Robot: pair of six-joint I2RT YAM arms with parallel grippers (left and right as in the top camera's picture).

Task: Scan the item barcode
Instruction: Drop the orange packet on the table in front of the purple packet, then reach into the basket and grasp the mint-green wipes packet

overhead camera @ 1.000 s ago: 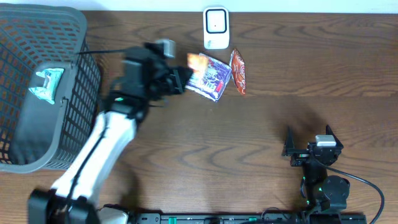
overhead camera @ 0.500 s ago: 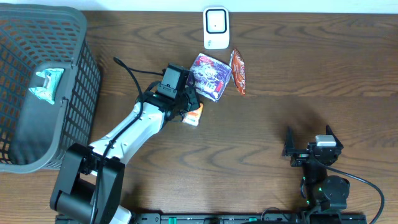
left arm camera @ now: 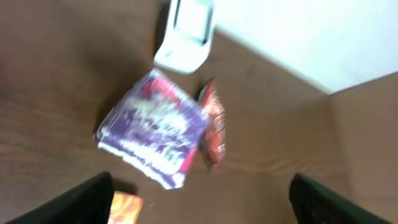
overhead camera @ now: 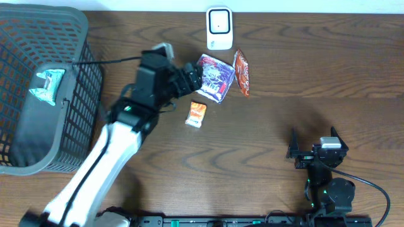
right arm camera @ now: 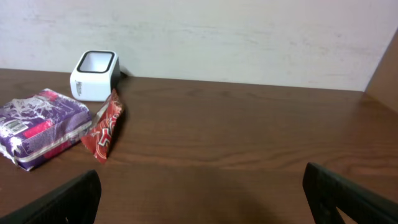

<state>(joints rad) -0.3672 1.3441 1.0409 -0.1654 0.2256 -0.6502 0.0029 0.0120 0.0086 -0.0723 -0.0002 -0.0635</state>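
**Three packets by one scanner; both grippers wide and empty**

Overhead.
- Counted: one white scanner (overhead camera: pixel 219 28) at the far edge of the table (overhead camera: pixel 284 63), three packets, one dark mesh basket (overhead camera: pixel 69 38) at the left, and two arms.
- Purple packet (overhead camera: pixel 214 77) just in front of the scanner.
- Red packet (overhead camera: pixel 242 73) right beside the purple one, on its right.
- Small orange packet (overhead camera: pixel 197 115) flat on bare wood, nearer the robot than the purple one and apart from both others.
- One teal item (overhead camera: pixel 48 85) inside the basket, kind not readable.
- Left gripper (overhead camera: pixel 193 81) at the purple packet's left edge, clear of the orange packet. Fingertips hard to separate from the dark wrist body.
- Right gripper (overhead camera: pixel 314 140) well apart at the near right, jaws spread, nothing between them.
- Left arm's base cut off by the lower frame edge.
- Print on all three packets too small to read.

Left wrist.
- Blurred throughout.
- One scanner, top cut off by the frame.
- Purple packet in the centre, red packet against its right side.
- Only a corner of the orange packet visible, at the bottom edge.
- Two fingers (left arm camera: pixel 87 199) in the lower corners, far apart, gripping nothing.

Right wrist.
- One scanner at the upper left.
- Red packet tilted against the purple one, the purple partly cut by the left edge.
- Orange packet outside this frame.
- Two fingers (right arm camera: pixel 62 199) in the lower corners, wide apart, empty.
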